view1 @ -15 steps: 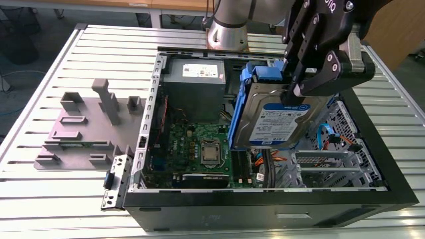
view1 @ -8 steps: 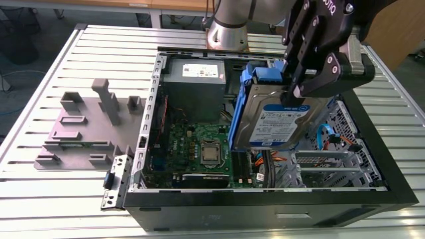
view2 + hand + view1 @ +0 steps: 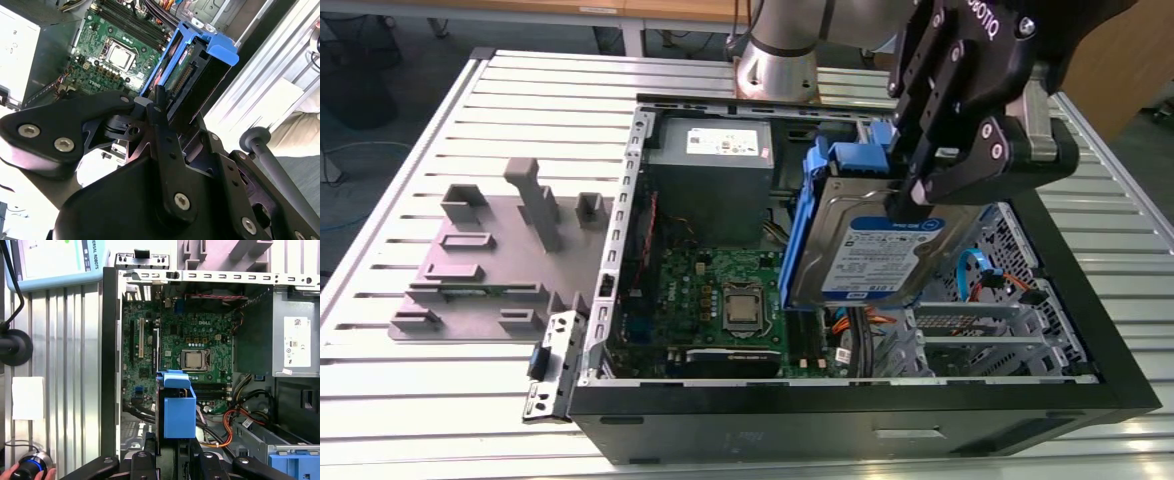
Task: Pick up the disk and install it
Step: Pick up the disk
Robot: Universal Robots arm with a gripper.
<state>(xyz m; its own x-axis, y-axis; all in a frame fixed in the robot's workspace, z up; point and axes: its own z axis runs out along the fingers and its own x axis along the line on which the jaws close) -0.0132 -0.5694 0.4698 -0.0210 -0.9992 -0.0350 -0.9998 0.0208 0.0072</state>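
The disk (image 3: 881, 255), a silver drive with a white-and-blue label in a blue carrier, hangs tilted on edge above the middle of the open computer case (image 3: 854, 400). My gripper (image 3: 915, 203) is shut on its upper end. Below the disk lie the motherboard (image 3: 710, 300) and, toward the exterior view's right, the metal drive cage (image 3: 1001, 315). The second wrist view looks along my fingers (image 3: 159, 107) at the disk (image 3: 182, 75) edge-on, with its blue carrier (image 3: 220, 47). In the first wrist view the carrier's blue end (image 3: 178, 412) stands over the motherboard (image 3: 190, 340).
A grey power-supply box (image 3: 711, 185) fills the case's far end, with a blue clip (image 3: 854, 155) beside it. Orange and blue cables (image 3: 987, 270) run near the cage. A grey fixture (image 3: 494, 250) sits on the slatted table at the exterior view's left. A hand (image 3: 15, 472) rests on a knob beside the case.
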